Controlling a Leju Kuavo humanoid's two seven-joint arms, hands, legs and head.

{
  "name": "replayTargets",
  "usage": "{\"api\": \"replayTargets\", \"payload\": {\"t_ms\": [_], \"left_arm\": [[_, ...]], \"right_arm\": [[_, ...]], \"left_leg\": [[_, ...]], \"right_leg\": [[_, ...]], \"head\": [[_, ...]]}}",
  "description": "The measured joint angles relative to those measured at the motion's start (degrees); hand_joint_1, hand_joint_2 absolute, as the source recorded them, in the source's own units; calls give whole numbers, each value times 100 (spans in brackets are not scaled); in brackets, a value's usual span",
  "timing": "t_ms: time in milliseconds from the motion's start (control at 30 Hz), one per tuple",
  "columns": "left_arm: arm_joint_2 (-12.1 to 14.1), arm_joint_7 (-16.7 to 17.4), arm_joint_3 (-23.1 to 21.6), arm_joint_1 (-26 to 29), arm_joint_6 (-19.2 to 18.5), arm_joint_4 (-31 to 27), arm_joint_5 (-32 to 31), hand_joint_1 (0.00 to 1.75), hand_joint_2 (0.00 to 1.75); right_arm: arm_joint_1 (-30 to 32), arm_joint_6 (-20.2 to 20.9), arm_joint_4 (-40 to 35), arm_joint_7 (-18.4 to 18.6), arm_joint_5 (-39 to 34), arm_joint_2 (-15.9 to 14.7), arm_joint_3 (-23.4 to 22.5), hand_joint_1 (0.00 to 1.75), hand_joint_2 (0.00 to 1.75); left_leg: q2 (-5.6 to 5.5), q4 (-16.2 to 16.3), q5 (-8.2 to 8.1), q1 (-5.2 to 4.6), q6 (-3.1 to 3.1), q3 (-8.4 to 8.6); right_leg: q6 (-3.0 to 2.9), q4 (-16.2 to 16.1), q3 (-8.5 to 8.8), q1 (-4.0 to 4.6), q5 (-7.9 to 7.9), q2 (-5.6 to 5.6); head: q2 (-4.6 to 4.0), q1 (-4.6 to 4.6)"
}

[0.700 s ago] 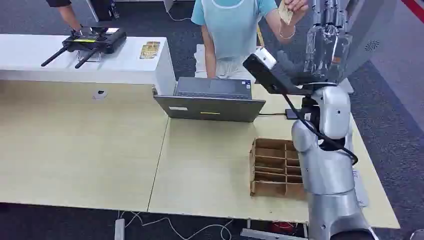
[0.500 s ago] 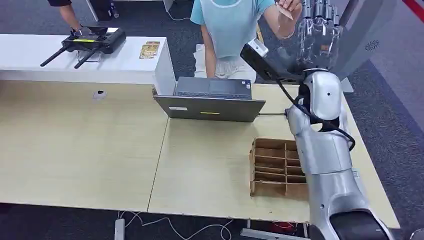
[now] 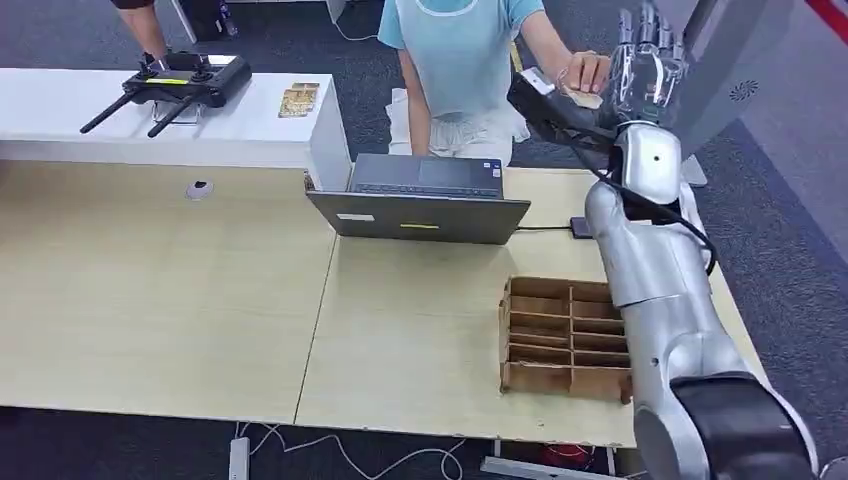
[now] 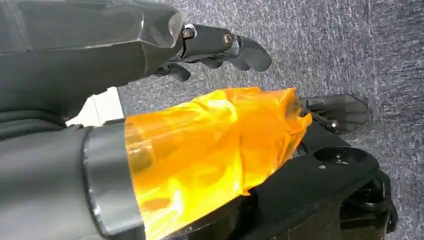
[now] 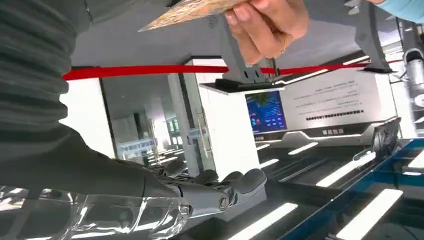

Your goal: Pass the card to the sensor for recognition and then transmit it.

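Note:
My right hand (image 3: 646, 58) is raised beyond the table's far right, fingers stretched upward and apart, holding nothing. A person's hand (image 3: 582, 71) holds a tan card (image 3: 586, 98) just beside my palm. In the right wrist view the card (image 5: 194, 11) is pinched by the person's fingers (image 5: 267, 22), away from my outstretched fingers (image 5: 215, 189). My left hand (image 4: 220, 42) hangs over grey carpet with its fingers loosely extended and nothing in them. A small black device (image 3: 581, 227), wired to the laptop (image 3: 420, 200), lies on the table.
A cardboard divider tray (image 3: 560, 338) sits at the table's right front. A person in a light blue top (image 3: 462, 60) stands behind the laptop. The white counter (image 3: 120, 125) carries a black controller (image 3: 185, 82) and several cards (image 3: 299, 99).
The person's hand has brought the card down from above to beside my right palm. My right forearm has swung outward to the right, the hand staying raised with fingers apart.

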Motion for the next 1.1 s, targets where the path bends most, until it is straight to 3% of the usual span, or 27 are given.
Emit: {"api": "replayTargets", "payload": {"t_ms": [67, 100, 133, 567, 733, 1100], "left_arm": [[-2, 6, 0, 3, 6, 0, 31, 0, 0], [-2, 17, 0, 5, 13, 0, 35, 0, 0], [-2, 50, 0, 5, 15, 0, 37, 0, 0], [0, 120, 0, 6, 74, 0, 22, 0, 0], [0, 127, 0, 6, 76, 0, 31, 0, 0], [2, 127, 0, 6, 107, 0, 142, 0, 0]], "right_arm": [[-1, -22, 39, 38, 0, -55, 7, 3, 175], [-1, -22, 55, 38, 0, -81, 7, 154, 175], [-1, -20, 68, 27, 0, -107, 7, 175, 175], [11, -13, 29, -203, 0, -219, -124, 175, 175], [31, -7, -24, -454, -24, -206, -306, 175, 175], [215, 153, -435, -1108, -1238, 81, -1032, 175, 175]], "left_leg": [[-2, 0, 0, 0, 0, -1], [-2, 0, 0, 0, 0, -1], [-1, 0, 0, 0, 0, -1], [-1, 0, 0, 0, 0, -1], [-2, 0, 0, 0, 0, -3], [-2, 0, 0, 0, 0, -2]], "right_leg": [[0, 0, 0, 0, 0, -1], [0, 0, 0, 0, 0, -1], [0, 0, 0, 0, 0, -1], [0, 0, 0, 0, 0, 0], [0, 0, 0, 0, 0, -1], [0, 0, 0, 0, 0, -1]], "head": [[0, 0], [0, 2], [2, 0], [2, 0], [2, 0], [2, 0]]}}
